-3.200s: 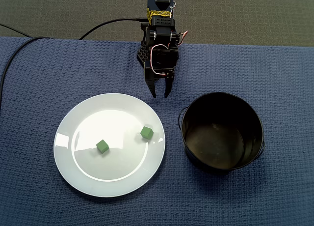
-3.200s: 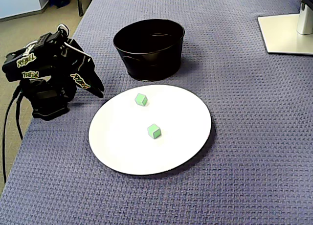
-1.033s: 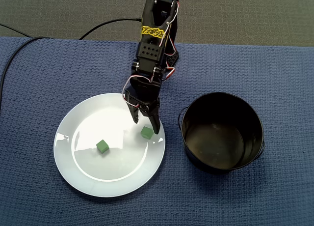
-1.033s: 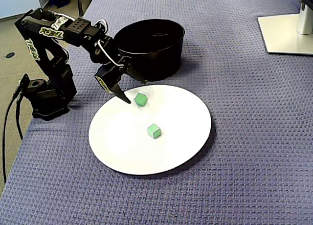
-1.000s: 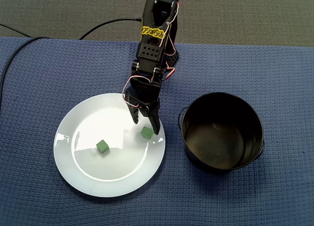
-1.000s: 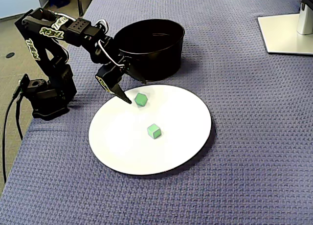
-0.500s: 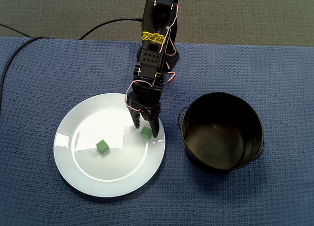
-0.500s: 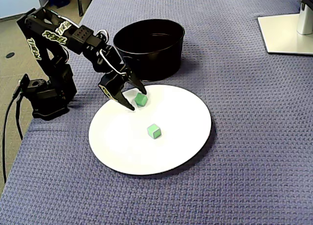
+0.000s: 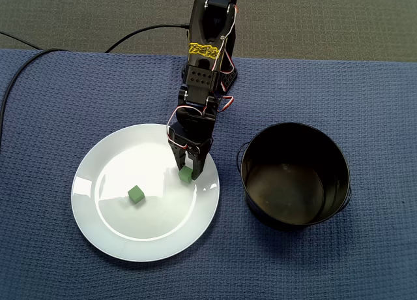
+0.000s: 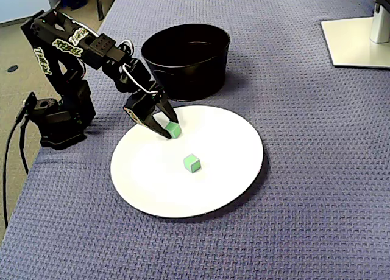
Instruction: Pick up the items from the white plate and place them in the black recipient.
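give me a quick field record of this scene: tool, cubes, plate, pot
tool: shut on gripped cube, tips down at the plate's right side in a fixed view
gripped cube: green, between the fingers, low at the plate
loose cube: green, alone on the plate, apart from the tool
white plate: on blue cloth, left of the pot
black pot: upright, open, no cube seen inside

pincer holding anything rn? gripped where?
The pincer is shut on one green cube, fingertips on opposite sides; the cube looks not yet lifted off the white plate.
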Controlling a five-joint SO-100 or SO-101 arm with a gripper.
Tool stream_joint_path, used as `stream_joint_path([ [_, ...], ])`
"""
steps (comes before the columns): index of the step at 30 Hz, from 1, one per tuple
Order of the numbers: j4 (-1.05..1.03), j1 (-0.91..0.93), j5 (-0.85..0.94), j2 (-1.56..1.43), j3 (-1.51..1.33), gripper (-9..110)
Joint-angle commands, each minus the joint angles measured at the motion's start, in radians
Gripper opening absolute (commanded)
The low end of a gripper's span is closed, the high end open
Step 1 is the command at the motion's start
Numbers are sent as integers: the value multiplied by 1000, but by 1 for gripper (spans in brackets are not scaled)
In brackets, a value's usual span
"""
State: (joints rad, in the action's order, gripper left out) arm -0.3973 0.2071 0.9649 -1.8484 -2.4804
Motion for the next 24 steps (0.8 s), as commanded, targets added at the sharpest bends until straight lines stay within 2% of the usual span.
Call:
stream_joint_path([
  [1, -84, 26, -37, -91, 74, 0],
  [7, -288, 49, -133, -253, 268, 0],
  [10, -391, -5, -198, -345, 380, 0],
  [19, -862, -417, -380, -341, 948, 0],
  [24, -913, -629, -446, -117, 1141, 0],
])
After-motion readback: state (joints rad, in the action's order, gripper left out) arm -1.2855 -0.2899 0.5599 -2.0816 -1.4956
